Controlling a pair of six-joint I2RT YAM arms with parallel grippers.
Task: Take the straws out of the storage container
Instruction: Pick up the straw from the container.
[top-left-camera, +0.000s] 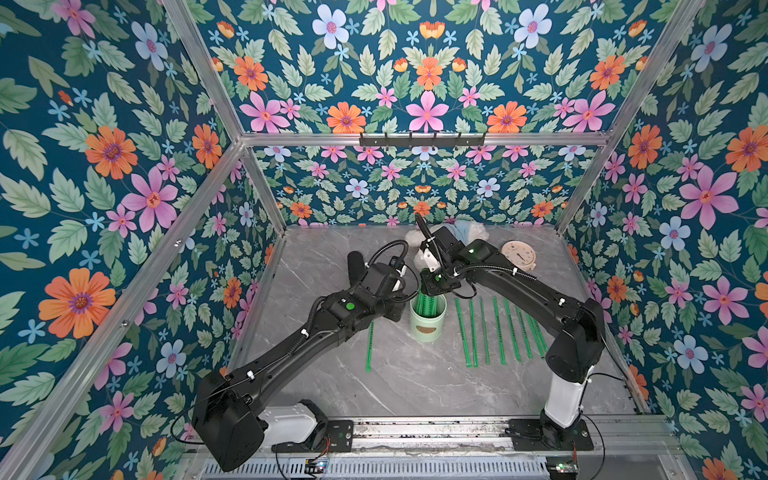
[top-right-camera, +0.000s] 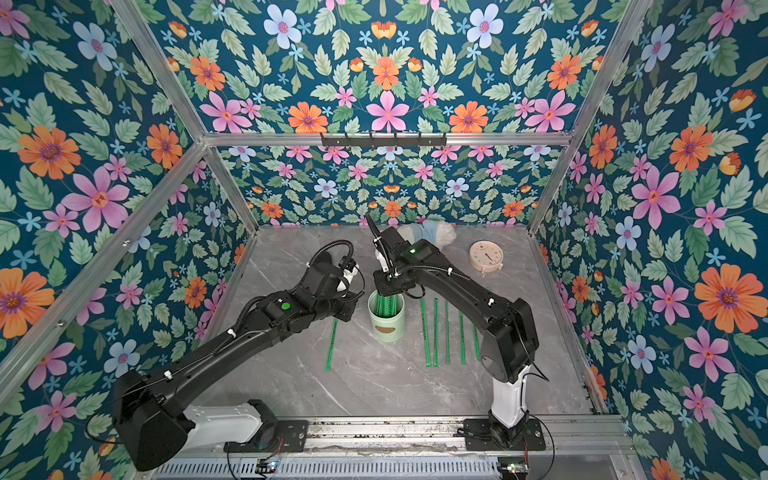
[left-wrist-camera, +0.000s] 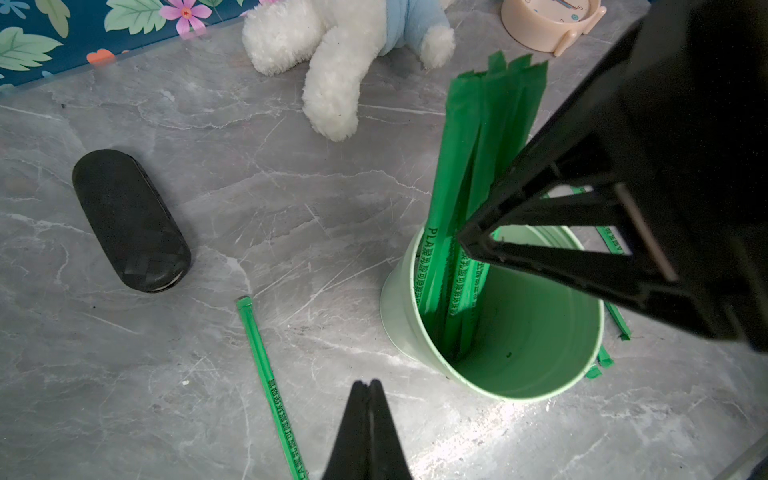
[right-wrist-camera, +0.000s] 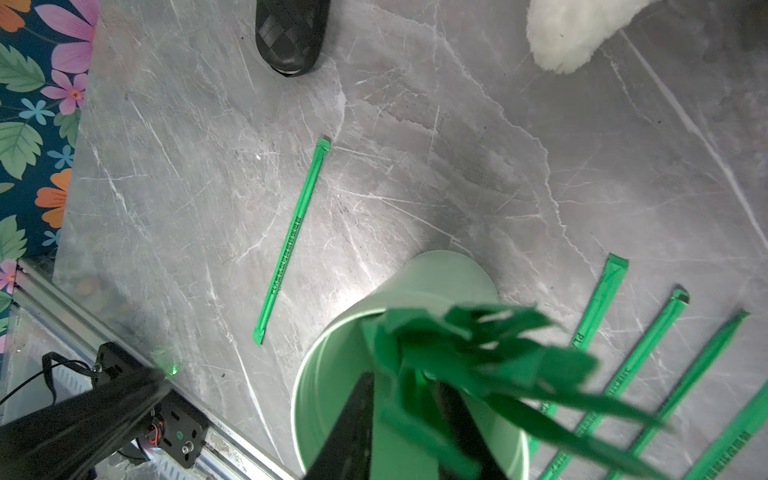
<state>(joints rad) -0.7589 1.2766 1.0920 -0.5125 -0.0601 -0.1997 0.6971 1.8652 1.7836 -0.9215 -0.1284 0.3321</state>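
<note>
Well, straws (right-wrist-camera: 436, 349) between right fingers (right-wrist-camera: 351, 419).

A pale green storage container (top-left-camera: 428, 328) stands mid-tabletop (top-left-camera: 415, 386) with green straws (top-left-camera: 424, 302) upright inside, and the right tool (top-left-camera: 432, 289) is at its mouth. A row of loose straws (top-left-camera: 498, 328) lies on its right, and a lone straw (top-left-camera: 369, 347) on its left.
</note>
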